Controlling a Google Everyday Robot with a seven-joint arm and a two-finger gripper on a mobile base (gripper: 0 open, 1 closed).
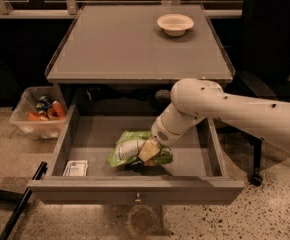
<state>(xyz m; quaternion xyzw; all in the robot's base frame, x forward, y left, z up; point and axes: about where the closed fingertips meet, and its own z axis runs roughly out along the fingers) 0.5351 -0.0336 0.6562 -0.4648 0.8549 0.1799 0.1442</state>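
Note:
My gripper reaches down into the open drawer of a grey table. It is letting go of a green snack bag, which lies low in the drawer under the gripper. The white arm comes in from the right and hides the bag's middle. I cannot tell whether the bag rests on the drawer bottom.
A small white packet lies in the drawer's front left corner. A cream bowl stands on the tabletop at the back right. A clear bin with cans sits on the floor at left, and a dark chair stands at right.

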